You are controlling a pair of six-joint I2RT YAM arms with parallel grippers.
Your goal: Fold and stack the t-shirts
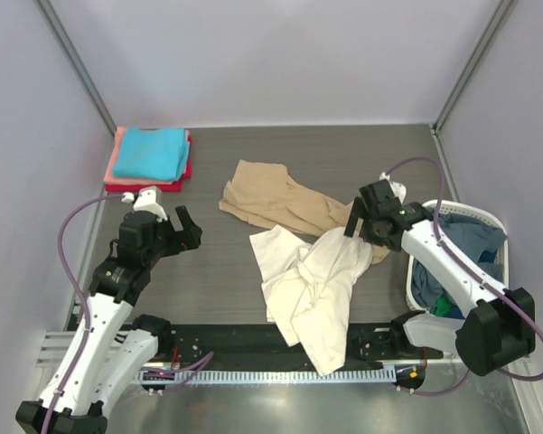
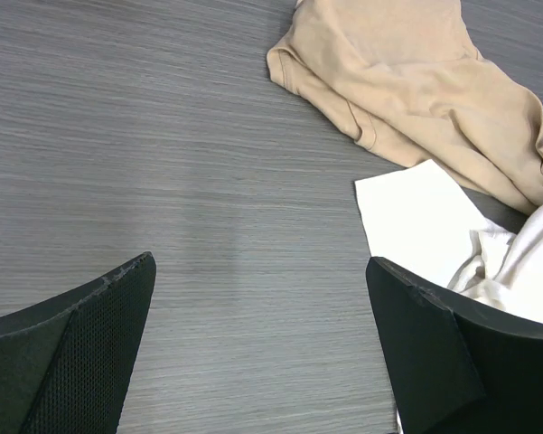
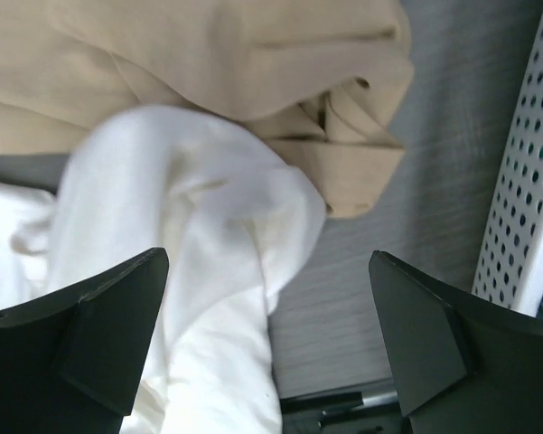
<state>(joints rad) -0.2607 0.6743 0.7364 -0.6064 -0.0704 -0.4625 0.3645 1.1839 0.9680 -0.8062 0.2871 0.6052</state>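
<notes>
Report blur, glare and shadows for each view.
Top external: sharp and evenly lit, with only soft shadows around the cream-white shirt. Left wrist: the table grain is crisp, no glare. Right wrist: the softest view, with the cream-white shirt nearly washed out and the basket wall slightly soft.

Up on the stack the turquoise shirt point(image 1: 149, 152) covers nearly all of the salmon shirt point(image 1: 118, 145) and red shirt point(image 1: 126, 187), just edges peeking out, and the tan shirt point(image 1: 271, 194) loses its right end under the cream heap point(image 1: 312, 280) and the right arm point(image 1: 443, 258). One cream shirt or two in there, can't tell! In the basket point(image 1: 488, 215) the arm cuts across dark blue cloth point(image 1: 474, 240), a green scrap point(image 1: 444, 307) too small to name, while the right wrist view gives the cream heap as a bright blur running off the bottom edge, the tan shirt clipped at the top.
</notes>
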